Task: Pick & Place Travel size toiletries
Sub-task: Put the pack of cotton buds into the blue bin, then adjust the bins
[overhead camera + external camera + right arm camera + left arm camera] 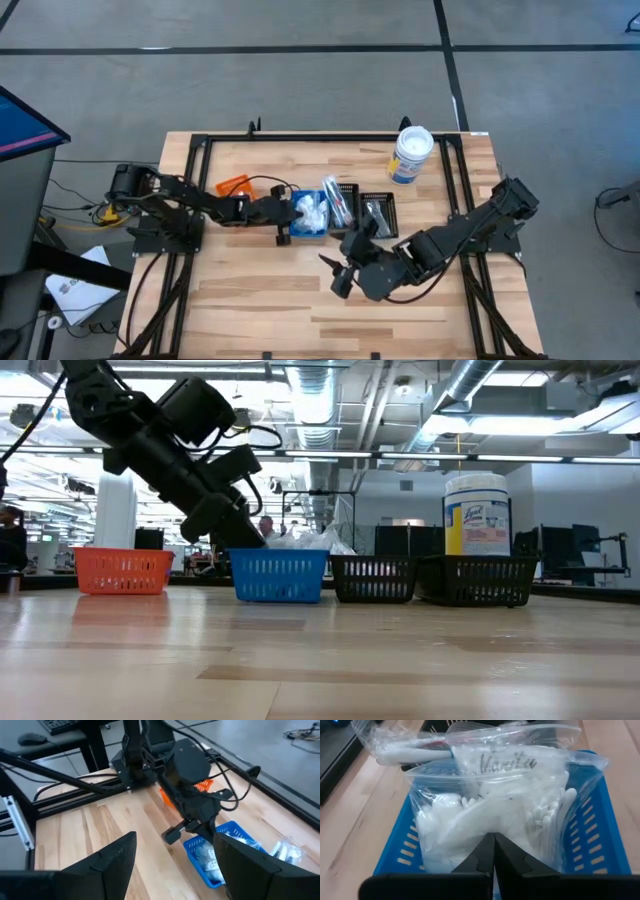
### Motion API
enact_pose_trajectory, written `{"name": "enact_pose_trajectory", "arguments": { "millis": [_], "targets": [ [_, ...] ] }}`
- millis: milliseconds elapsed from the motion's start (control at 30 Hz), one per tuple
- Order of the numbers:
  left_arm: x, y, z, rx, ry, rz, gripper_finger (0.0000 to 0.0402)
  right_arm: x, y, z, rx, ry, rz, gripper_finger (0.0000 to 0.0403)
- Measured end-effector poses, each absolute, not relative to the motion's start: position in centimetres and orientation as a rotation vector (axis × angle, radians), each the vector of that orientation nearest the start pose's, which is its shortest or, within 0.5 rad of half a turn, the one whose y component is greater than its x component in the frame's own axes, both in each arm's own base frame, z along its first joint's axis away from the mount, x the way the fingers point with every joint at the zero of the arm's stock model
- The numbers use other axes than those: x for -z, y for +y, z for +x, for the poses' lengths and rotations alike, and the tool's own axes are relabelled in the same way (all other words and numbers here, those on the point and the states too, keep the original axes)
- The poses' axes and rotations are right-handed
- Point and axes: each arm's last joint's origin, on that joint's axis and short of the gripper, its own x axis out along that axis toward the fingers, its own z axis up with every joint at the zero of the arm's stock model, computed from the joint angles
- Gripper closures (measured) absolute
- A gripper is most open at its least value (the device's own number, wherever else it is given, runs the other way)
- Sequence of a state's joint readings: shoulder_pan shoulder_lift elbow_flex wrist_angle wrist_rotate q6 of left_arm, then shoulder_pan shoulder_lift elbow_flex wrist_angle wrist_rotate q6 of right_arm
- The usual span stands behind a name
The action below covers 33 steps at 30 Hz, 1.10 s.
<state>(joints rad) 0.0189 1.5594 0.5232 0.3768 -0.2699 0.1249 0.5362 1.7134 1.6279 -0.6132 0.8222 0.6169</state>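
1. High view: Four small bins stand in a row near the middle of the table (250, 300), toward its far edge: an orange bin (235, 185), a blue bin (308, 215) and two black bins (379, 213). The left tool (292, 210) sits at the blue bin, over the clear bag of white toiletries (313, 207). A second clear bag (336, 200) lies across the first black bin. The white tub (411, 154) stands near the far right corner. The right tool (345, 262) hangs over bare table nearer the front edge.

2. Low view: The left arm slants down to the blue bin (279, 575); crinkled plastic rises above its rim.

3. Left wrist view: The left tool (493, 865) is clenched, its fingers pressed together with nothing visibly between them, just above the bag of cotton items (485, 815) filling the blue bin (592, 840).

4. Right wrist view: The right tool (175, 865) is released, fingers wide apart, grasping nothing.

5. Progress, as a judgement: bagged toiletries already occupy the bins and none lies loose on the table, so placement appears largely complete; seating the second bag may remain.
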Motion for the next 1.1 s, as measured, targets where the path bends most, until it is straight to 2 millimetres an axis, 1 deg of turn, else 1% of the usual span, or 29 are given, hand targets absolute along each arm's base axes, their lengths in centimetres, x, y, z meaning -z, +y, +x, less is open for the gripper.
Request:
{"name": "enact_pose_trajectory", "arguments": {
  "millis": [133,267,367,433,533,633,733,833,967,1033,1100],
  "targets": [
    [-13.6,1.0,26.5,-0.258,0.665,0.220,0.0401,-34.8,17.2,33.2,0.443,0.421,0.152,0.0145],
    [-15.8,0.0,25.8,-0.242,0.603,0.240,0.0401,-34.8,17.2,33.2,0.448,0.420,0.162,0.0145],
    [-17.2,-0.7,24.9,-0.232,0.578,0.240,0.0401,-34.4,17.0,32.9,0.480,0.437,0.220,0.0145],
    [-18.1,-1.1,24.2,-0.239,0.568,0.244,0.0401,-34.0,16.6,32.7,0.521,0.467,0.255,0.0145],
    [-18.8,-1.6,22.8,-0.315,0.615,0.284,0.0401,-33.1,15.8,31.8,0.607,0.546,0.271,0.0145],
    [-19.3,-1.2,20.7,-0.449,0.690,0.299,0.0401,-32.4,15.1,30.6,0.700,0.619,0.252,0.0145],
    [-19.6,-0.5,18.7,-0.560,0.755,0.248,0.0401,-32.0,15.1,29.8,0.741,0.643,0.232,0.0152],
    [-19.5,0.3,17.5,-0.616,0.820,0.209,0.0401,-31.4,15.1,29.6,0.738,0.661,0.203,0.0166],
    [-18.8,1.7,16.9,-0.627,0.941,0.157,0.0401,-31.4,15.3,29.5,0.721,0.677,0.159,0.0196],
    [-18.2,2.2,16.7,-0.628,1.004,0.107,0.0401,-31.4,15.5,29.4,0.711,0.682,0.140,0.0217],
    [-17.8,2.5,16.9,-0.609,1.030,0.073,0.0401,-31.4,15.8,29.2,0.709,0.667,0.117,0.0243]
  ]
}}
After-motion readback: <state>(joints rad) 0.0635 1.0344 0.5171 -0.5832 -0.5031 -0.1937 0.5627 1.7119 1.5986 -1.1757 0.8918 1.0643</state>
